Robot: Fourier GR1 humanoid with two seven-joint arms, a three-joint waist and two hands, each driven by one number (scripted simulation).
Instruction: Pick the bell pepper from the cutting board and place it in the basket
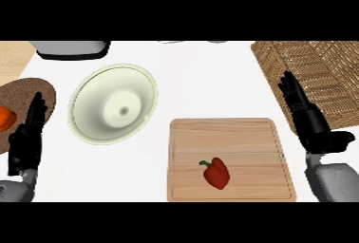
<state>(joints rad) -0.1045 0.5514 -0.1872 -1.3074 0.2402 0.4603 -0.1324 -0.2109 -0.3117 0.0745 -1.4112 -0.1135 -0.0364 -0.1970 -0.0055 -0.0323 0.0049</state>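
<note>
A red bell pepper (216,173) with a green stem lies on the wooden cutting board (231,137), toward the board's near side. The woven basket (319,76) stands at the far right, beyond the board. My right hand (308,118) is open, fingers straight and pointing away, between the board's right edge and the basket, holding nothing. My left hand (28,137) is open too, fingers straight, at the left edge of the view, far from the pepper.
A pale upright bowl lies left of the board. A brown round mat (24,95) with an orange object (5,118) on it sits at the far left behind my left hand. A grey and black appliance (73,49) stands at the back.
</note>
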